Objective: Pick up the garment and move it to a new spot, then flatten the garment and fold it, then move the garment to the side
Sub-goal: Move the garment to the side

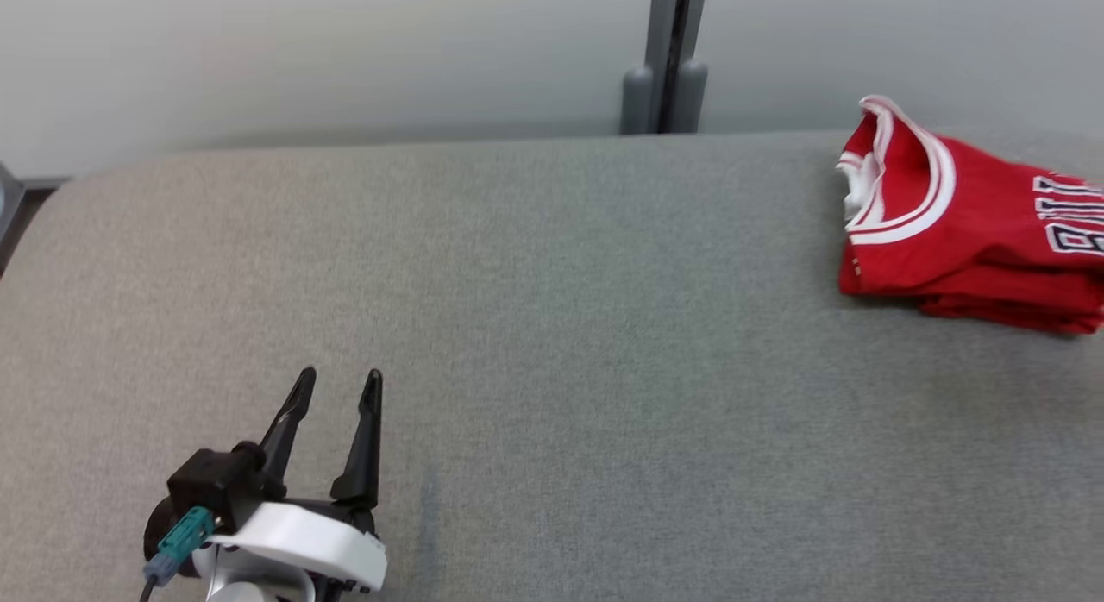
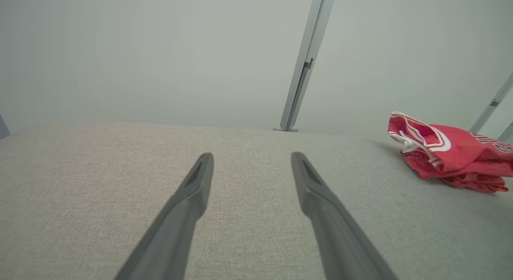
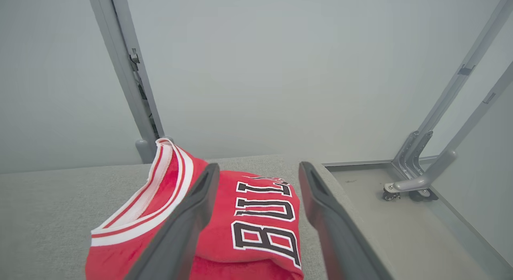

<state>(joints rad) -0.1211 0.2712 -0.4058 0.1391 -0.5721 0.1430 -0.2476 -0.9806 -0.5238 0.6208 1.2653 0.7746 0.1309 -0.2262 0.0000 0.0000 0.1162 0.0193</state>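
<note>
Head view: folded red jersey (image 1: 966, 222) lies at far right of grey table (image 1: 552, 326), apparently set aside as final step; right gripper (image 3: 258, 167) out of view; left gripper (image 1: 339, 378) spread, empty, well apart.

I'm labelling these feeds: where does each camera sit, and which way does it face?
Head view: on the robot's head, looking forward and down at the grey padded surface; the left gripper shows lower left, open.
Left wrist view: on the left wrist, looking low along its own open fingers across the surface towards the wall.
Right wrist view: on the right wrist, looking along the open right gripper over the red jersey.
Shared: all three show the red jersey and a grey upright post.
</note>
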